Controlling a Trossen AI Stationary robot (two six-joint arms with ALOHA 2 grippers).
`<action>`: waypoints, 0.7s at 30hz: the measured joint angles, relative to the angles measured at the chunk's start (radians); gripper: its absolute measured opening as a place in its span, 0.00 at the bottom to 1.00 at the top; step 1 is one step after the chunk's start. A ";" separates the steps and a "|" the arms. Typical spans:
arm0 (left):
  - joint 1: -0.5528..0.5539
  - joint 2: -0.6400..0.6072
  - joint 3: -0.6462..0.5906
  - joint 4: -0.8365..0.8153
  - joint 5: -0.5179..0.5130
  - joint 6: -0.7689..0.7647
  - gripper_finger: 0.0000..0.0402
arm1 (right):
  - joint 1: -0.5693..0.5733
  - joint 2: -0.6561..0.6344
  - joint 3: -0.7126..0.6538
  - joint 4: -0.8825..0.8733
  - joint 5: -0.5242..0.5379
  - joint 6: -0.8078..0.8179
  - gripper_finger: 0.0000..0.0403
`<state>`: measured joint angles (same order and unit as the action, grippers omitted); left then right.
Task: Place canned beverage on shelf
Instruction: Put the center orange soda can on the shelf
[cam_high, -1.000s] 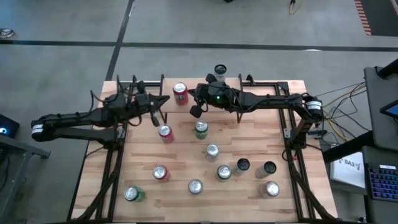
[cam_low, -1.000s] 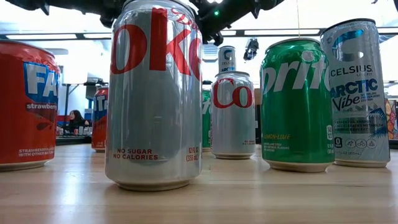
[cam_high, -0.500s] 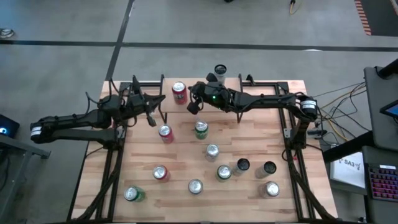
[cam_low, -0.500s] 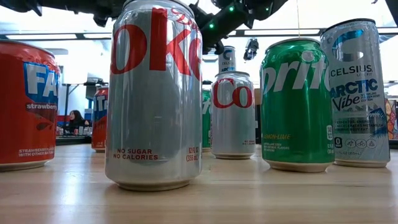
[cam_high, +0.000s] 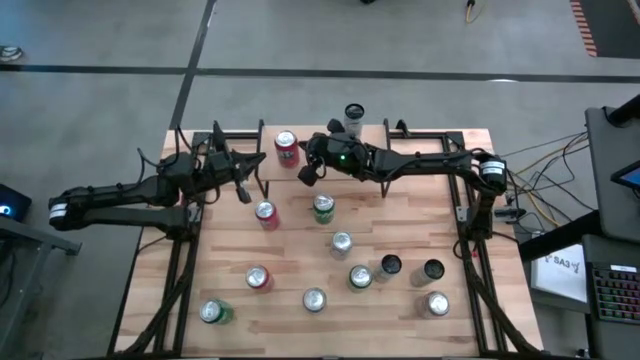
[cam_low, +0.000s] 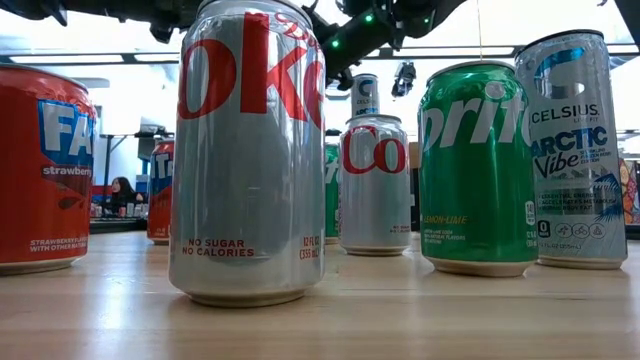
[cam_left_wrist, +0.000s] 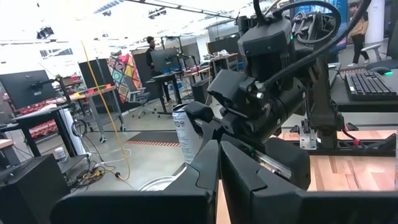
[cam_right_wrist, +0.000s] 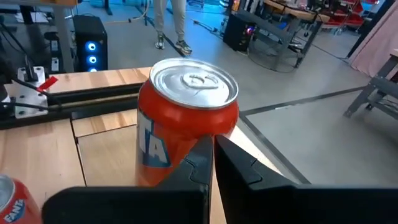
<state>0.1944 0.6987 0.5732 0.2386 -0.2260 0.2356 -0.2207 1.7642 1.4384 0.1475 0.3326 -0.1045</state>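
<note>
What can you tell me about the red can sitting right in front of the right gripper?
The red can is a Fanta-style soda can with white and blue lettering, a shiny silver top and an unopened pull tab. It stands upright on light wood near the table's far edge, undented as far as shows. The right gripper, fingers shut, sits close beside it; whether they touch cannot be told. No other can touches it.

Glossy metal cans (cam_low: 248, 150); matt light-wood tabletop (cam_low: 400, 320).

Red aluminium can with silver top (cam_right_wrist: 186, 124) upright on light-wood board (cam_right_wrist: 99, 146), closed dark hand (cam_right_wrist: 211, 163) just before it, perhaps touching.
</note>
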 joint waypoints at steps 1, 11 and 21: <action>0.000 0.000 0.000 0.000 0.000 0.000 0.00 | 0.000 0.004 0.000 0.000 -0.001 0.000 0.02; 0.000 0.003 0.000 -0.003 0.000 0.000 0.00 | 0.002 -0.021 0.000 -0.015 0.000 -0.013 0.02; -0.001 0.047 0.000 0.004 0.001 -0.038 0.00 | 0.012 -0.157 0.000 -0.164 -0.001 -0.029 0.02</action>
<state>0.1933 0.7457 0.5732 0.2430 -0.2253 0.1979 -0.2087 1.6072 1.4381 -0.0163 0.3317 -0.1331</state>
